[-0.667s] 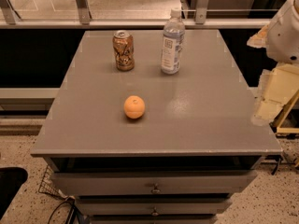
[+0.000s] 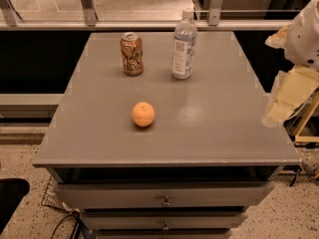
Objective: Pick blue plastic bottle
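The blue plastic bottle [image 2: 184, 46] stands upright at the back of the grey table [image 2: 209, 128], right of centre. It is clear and bluish, with a white cap and a white-blue label. My gripper [image 2: 288, 97] hangs at the table's right edge on a white arm, well to the right of the bottle and nearer the front. It touches nothing and holds nothing.
A brown-gold drink can [image 2: 132, 54] stands upright left of the bottle. An orange [image 2: 143, 114] lies near the table's middle. Drawers [image 2: 164, 195] show below the front edge. A rail and glass wall [image 2: 149, 24] run behind the table.
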Action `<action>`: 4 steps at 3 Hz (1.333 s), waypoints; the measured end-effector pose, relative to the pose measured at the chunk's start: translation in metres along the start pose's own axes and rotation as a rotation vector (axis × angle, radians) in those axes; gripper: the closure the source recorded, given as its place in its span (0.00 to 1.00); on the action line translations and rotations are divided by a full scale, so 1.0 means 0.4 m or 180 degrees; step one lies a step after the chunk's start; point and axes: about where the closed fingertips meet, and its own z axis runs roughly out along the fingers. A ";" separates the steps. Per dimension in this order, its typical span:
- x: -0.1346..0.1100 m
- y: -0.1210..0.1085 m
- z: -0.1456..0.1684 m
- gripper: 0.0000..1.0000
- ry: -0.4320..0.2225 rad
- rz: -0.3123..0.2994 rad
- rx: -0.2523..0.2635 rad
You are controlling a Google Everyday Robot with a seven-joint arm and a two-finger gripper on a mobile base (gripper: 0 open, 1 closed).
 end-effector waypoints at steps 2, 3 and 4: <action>-0.050 -0.188 0.172 0.00 -0.1353 0.0714 0.0191; -0.114 -0.306 0.203 0.00 -0.2026 0.0868 0.0435; -0.171 -0.403 0.222 0.00 -0.2583 0.0948 0.0730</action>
